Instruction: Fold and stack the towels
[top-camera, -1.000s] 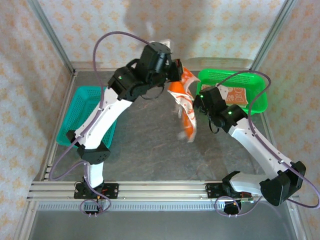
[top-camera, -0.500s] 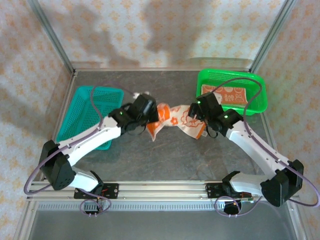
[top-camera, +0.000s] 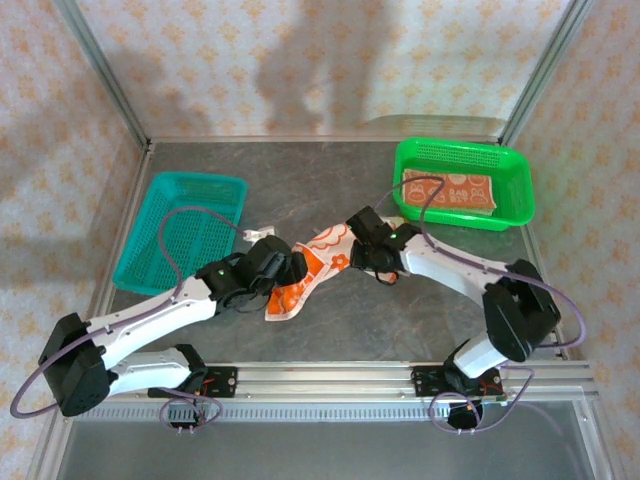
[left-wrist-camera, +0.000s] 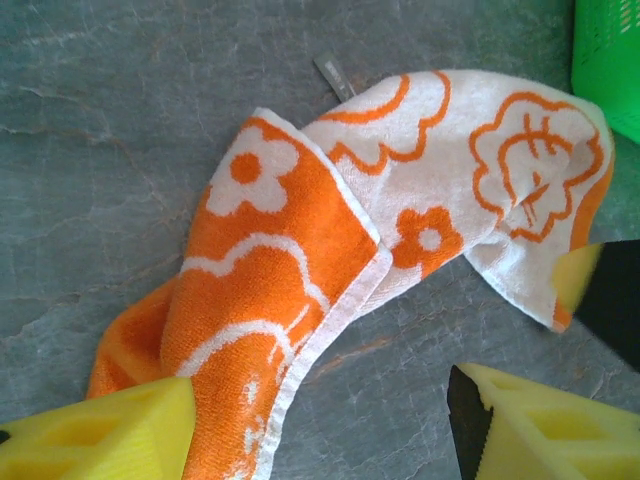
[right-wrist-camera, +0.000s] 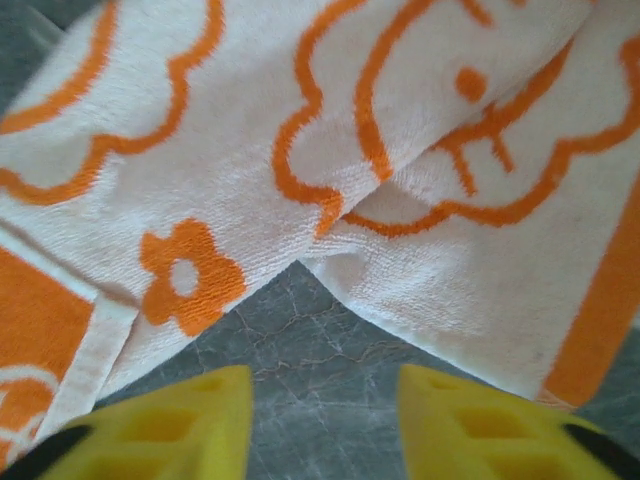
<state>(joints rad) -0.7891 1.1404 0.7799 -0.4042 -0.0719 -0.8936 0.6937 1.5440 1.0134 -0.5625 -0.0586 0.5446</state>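
Towel dropped onto table; left jaws parted.

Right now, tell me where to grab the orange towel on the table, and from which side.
Probably the folded-over orange corner with the white hem, where the towel lies doubled. Come straight down from above with the jaws across that hem; the rest lies rumpled on the table.
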